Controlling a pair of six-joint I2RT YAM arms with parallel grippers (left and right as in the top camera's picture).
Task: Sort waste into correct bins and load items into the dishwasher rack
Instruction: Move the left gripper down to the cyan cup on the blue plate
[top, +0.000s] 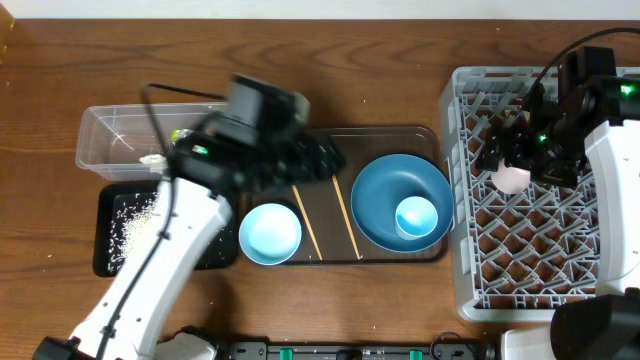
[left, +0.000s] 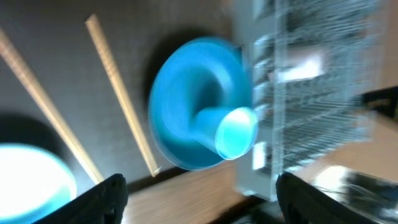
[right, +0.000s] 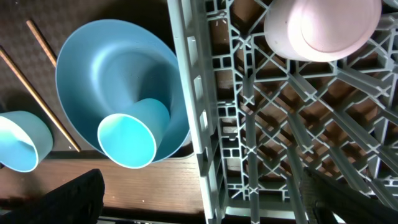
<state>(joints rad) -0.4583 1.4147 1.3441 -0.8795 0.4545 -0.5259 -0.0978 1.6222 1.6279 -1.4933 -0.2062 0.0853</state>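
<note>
Chopsticks (left: 121, 93), two, lie flat and apart on the brown serving tray (top: 330, 235) nearest my left gripper (left: 200, 180), whose jaws stand wide with nothing between them. Sticks this thin may slip a pinch, and the pale blue bowl (top: 270, 233) sits just beside. Further right, the light blue cup (top: 417, 217) stands in the blue plate (top: 375, 190), so lifting the plate first would likely tip it out. Farthest, the pink cup (right: 320, 25) rests in the dishwasher rack (top: 530, 260) near my right gripper (right: 199, 177), also wide and empty.
</note>
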